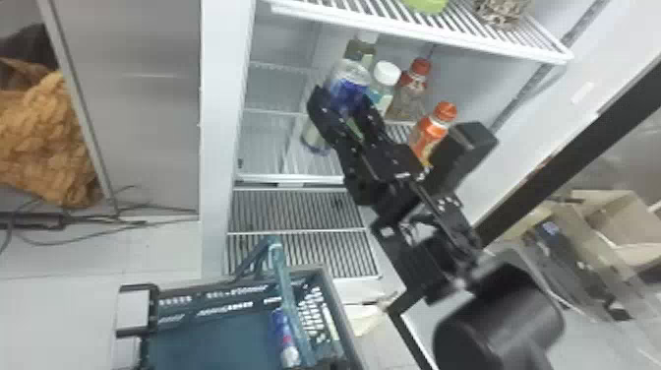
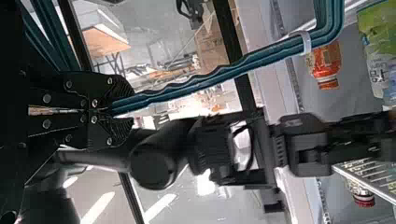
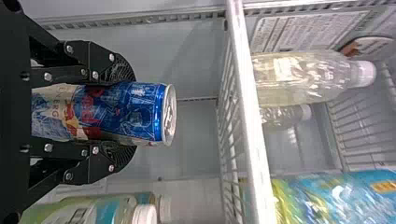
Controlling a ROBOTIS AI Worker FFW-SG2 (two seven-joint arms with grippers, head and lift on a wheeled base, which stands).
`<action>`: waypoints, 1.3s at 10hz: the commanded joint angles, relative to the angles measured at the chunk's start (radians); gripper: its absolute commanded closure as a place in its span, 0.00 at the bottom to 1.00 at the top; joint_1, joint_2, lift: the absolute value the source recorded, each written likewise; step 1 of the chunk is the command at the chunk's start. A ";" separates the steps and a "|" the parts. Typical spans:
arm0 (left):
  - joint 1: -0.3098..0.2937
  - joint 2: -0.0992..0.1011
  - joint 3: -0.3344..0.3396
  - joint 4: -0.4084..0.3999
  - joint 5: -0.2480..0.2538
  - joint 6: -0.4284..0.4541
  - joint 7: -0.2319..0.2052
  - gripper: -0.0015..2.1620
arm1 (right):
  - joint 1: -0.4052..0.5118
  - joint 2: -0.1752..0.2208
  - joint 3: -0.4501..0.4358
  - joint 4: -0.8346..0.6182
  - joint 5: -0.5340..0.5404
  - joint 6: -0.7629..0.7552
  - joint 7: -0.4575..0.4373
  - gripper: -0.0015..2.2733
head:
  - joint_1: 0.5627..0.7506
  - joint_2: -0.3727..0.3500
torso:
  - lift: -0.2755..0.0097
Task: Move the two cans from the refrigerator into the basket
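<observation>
In the head view my right gripper (image 1: pixel 344 110) is inside the refrigerator, around a blue can (image 1: pixel 348 81). The right wrist view has this can (image 3: pixel 123 112) clasped between the two fingers of the right gripper (image 3: pixel 123 112), its lid end pointing out past the tips. Another blue and silver can (image 1: pixel 284 337) lies in the teal basket (image 1: pixel 216 284), along its right side. From the left wrist view, my left gripper (image 2: pixel 109 112) is closed on the basket's teal handle (image 2: pixel 201 81).
Bottles with white caps (image 1: pixel 384 83), a red-capped bottle (image 1: pixel 410 93) and an orange bottle (image 1: pixel 433 130) stand beside and behind the right gripper. A wire shelf (image 1: pixel 423 29) hangs above it. The refrigerator's left wall edge (image 1: pixel 219 147) rises behind the basket.
</observation>
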 commanded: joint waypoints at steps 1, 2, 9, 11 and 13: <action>0.000 0.000 0.001 0.000 -0.004 0.000 -0.002 0.56 | 0.093 0.015 -0.056 -0.099 -0.001 0.042 0.008 0.39 | 0.70 0.03 | 0.00; 0.000 0.000 0.001 0.000 -0.004 0.000 -0.003 0.56 | 0.145 0.025 -0.082 -0.160 -0.001 0.066 0.013 0.39 | 0.70 0.03 | 0.00; 0.000 -0.002 0.005 0.000 -0.004 -0.010 -0.005 0.56 | 0.419 0.114 -0.184 -0.347 -0.067 0.201 0.036 0.39 | 0.70 0.03 | 0.00; 0.002 -0.002 0.005 0.000 -0.004 -0.012 -0.006 0.56 | 0.459 0.141 -0.196 -0.344 -0.097 0.255 0.036 0.39 | 0.70 0.03 | 0.00; 0.002 -0.002 0.005 0.000 -0.004 -0.012 -0.006 0.56 | 0.486 0.147 -0.198 -0.351 -0.128 0.324 0.036 0.39 | 0.70 0.03 | 0.00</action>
